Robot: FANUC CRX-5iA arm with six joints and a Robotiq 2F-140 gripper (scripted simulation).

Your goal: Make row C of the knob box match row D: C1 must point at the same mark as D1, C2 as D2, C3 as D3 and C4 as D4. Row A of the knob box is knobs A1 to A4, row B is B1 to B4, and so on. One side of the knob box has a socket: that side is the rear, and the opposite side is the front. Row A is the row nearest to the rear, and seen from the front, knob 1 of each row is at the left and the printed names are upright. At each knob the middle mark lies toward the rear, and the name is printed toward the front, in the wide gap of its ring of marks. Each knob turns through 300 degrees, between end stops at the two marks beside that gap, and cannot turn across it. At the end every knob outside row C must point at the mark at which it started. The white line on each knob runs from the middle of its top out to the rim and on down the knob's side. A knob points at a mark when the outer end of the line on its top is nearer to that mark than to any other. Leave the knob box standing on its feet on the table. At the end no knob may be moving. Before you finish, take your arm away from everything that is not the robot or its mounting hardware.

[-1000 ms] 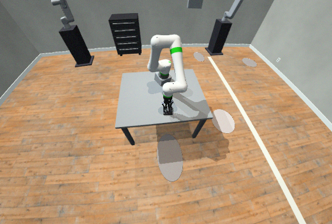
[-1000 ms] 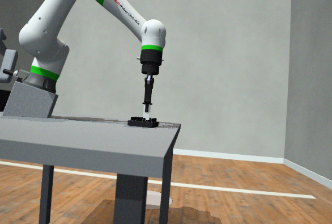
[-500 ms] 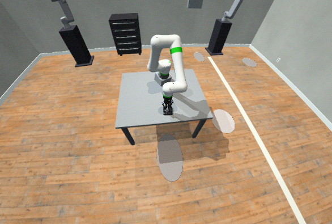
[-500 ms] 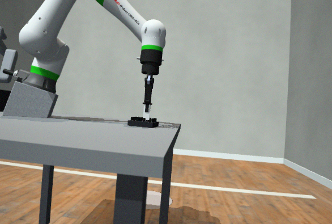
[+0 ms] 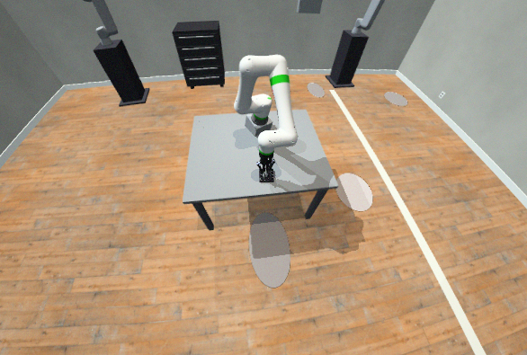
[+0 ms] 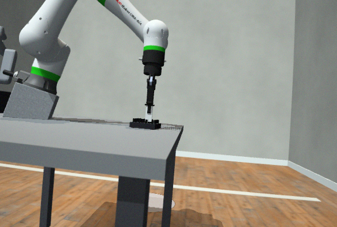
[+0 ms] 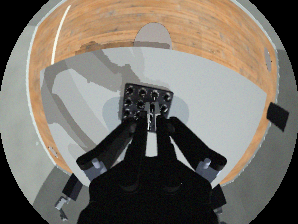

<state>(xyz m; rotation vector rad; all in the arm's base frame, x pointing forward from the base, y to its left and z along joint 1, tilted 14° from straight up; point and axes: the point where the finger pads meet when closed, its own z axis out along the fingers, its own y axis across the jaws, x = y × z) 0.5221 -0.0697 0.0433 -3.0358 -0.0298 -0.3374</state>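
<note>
Hand (image 7: pixel 152 120) pinches a knob on knob box (image 7: pixel 147 100); which knob is hidden.

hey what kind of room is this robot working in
Probably a robotics lab or test cell. A white arm is mounted on a grey table over a knob box, two more arms stand on black pedestals, and a black drawer cabinet stands against the wall.

Your arm (image 6: pixel 123 6) reaches out from its base and bends at the elbow — the wrist (image 6: pixel 154 57) points straight down. The gripper (image 6: pixel 149 116) hangs vertical, its fingers drawn nearly together — whether they pinch anything you cannot tell.
</note>
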